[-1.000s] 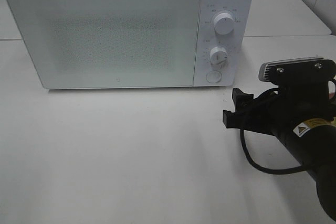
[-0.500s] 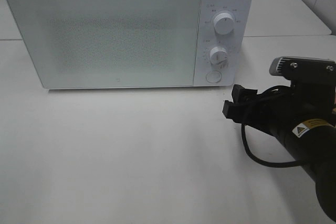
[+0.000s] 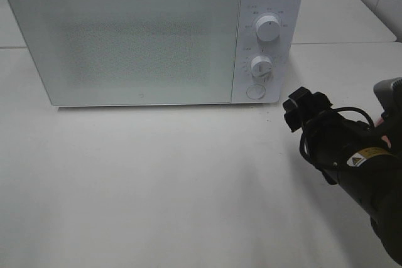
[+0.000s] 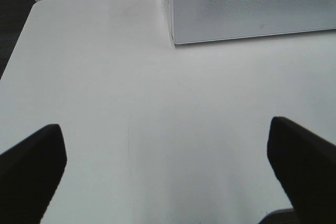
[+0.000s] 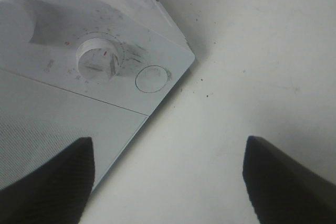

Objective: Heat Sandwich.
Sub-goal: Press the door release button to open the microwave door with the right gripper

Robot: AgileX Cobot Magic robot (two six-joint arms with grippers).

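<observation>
Sandwich unseen; one microwave, door closed; left gripper, right gripper both spread wide, empty.

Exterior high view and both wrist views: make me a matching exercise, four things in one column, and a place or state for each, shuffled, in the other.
Things
1. frosted white microwave door
2. round flat white button
3. black right end effector
4. black left end effector

Places or states
a. outside the high view, open over the white tabletop
b. closed
c. open, near the lower corner of the white control panel
d. directly beneath the lower white dial

Pairs: 1-b, 2-d, 3-c, 4-a
</observation>
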